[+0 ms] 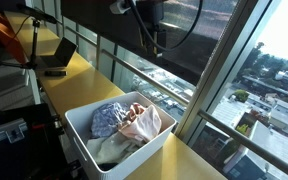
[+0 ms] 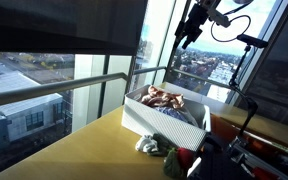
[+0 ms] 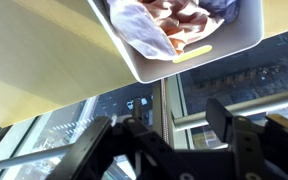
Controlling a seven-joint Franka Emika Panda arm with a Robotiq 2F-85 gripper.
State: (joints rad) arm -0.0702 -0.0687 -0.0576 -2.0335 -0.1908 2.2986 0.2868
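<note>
Claw point(image 1: 154, 40) hangs high above the white bin point(image 1: 76, 128) of clothes point(image 1: 126, 120) on the worktop point(image 1: 84, 80), its fingers spread and pinching nothing. It looks to be moving off after a release, and reaching the clothes likely calls for a straight descent.

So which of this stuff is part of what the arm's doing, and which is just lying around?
In hand:
gripper, open, high up
white bin
clothes inside it

Lying about:
laptop
crumpled cloth near the bin
</note>
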